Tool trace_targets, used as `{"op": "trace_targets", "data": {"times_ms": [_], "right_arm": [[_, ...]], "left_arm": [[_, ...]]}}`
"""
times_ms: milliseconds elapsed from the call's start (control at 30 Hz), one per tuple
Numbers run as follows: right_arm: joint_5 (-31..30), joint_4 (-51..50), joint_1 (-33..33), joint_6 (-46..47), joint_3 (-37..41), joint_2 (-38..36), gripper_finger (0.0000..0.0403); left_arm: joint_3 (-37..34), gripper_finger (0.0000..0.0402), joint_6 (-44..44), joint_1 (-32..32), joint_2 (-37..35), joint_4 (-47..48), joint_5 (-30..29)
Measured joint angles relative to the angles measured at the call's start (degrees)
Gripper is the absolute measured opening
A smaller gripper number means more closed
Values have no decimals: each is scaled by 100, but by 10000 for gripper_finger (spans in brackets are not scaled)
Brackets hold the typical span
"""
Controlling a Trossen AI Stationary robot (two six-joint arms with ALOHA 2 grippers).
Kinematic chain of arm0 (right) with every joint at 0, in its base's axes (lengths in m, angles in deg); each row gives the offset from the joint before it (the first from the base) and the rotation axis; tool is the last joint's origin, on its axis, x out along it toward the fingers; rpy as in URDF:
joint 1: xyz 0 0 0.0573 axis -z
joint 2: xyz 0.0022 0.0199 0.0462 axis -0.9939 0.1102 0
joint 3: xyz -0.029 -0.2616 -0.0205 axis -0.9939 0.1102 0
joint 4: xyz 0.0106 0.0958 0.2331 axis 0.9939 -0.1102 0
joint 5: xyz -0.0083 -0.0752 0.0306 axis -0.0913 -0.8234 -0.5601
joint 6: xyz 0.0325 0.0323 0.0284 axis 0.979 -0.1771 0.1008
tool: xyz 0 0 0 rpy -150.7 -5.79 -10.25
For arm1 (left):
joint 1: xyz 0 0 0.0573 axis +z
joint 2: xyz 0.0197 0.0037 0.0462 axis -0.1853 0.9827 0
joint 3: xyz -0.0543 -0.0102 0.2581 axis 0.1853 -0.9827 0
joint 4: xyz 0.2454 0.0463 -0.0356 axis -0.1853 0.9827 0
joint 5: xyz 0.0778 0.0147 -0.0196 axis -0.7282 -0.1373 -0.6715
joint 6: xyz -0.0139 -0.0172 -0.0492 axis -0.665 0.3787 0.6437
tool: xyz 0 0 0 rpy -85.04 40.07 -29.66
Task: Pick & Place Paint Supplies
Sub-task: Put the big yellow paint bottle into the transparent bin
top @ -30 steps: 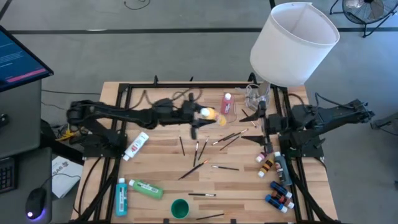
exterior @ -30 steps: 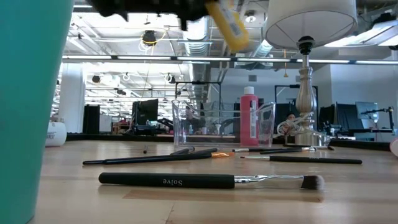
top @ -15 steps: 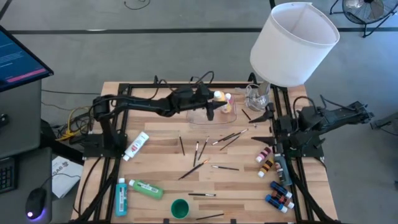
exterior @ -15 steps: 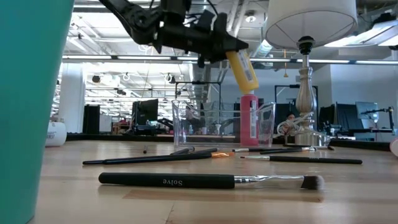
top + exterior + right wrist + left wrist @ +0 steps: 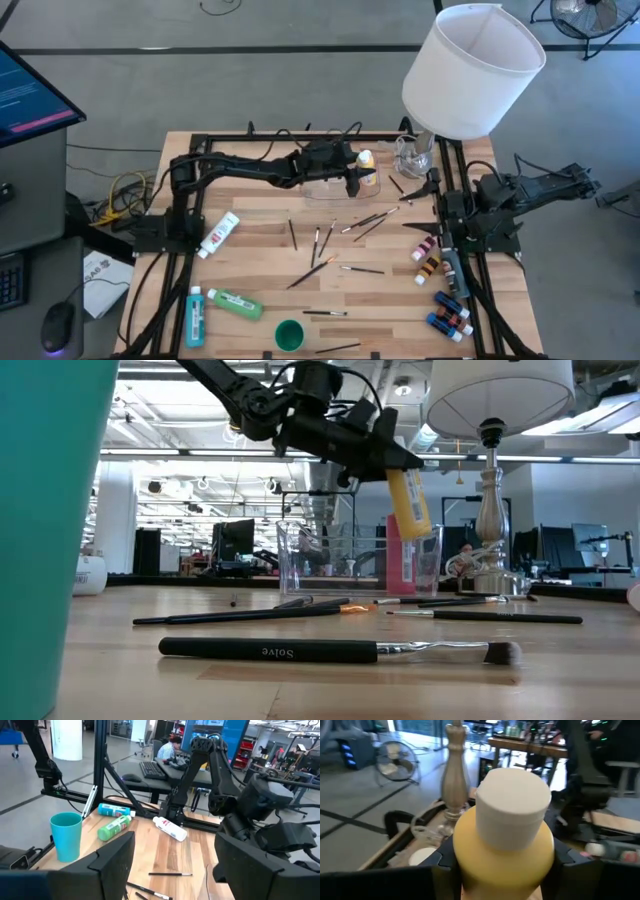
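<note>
left gripper (image 5: pixel 352 172): clenched on the yellow paint bottle (image 5: pixel 409 502), carried in the air over the clear plastic tray (image 5: pixel 300 560) at the table's far edge.
bottle's long axis: tilted, white cap highest and base leaning toward the lamp side in the low view; in the left wrist view the cap (image 5: pixel 512 805) points up between the fingers.
key relation: the bottle hangs above the tray, near the end where the pink paint bottle (image 5: pixel 400 560) stands upright inside; the drop looks nearly straight down, judged from the high view.
in the way: the pink bottle sits just beside the yellow one's path; the tray's wall must be cleared; the lamp base (image 5: pixel 490 500) stands just beyond.
right gripper (image 5: pixel 432 190): released, fingers spread, empty, waiting at the table's right side.
still on the table: loose brushes (image 5: pixel 365 222) mid-table; a green bottle (image 5: pixel 235 303), blue bottle (image 5: pixel 195 313) and white bottle (image 5: pixel 218 235) nearer the left arm; tiny bottles (image 5: pixel 448 310) by the right arm; a teal cup (image 5: pixel 289 335).
nearer arm: the left, already over the tray.
</note>
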Motion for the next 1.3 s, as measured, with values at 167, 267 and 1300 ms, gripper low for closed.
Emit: {"op": "trace_targets", "data": {"times_ms": [167, 267, 1300], "right_arm": [[0, -8, 0, -9, 0, 2, 268], [0, -5, 0, -15, 0, -1, 268], [0, 31, 29, -103, 2, 2, 268]], "left_arm": [[1, 127, -22, -82, 144, 91, -215], [-1, 127, 4, -98, 225, 94, -276], [574, 127, 15, -119, 1019, -101, -448]]}}
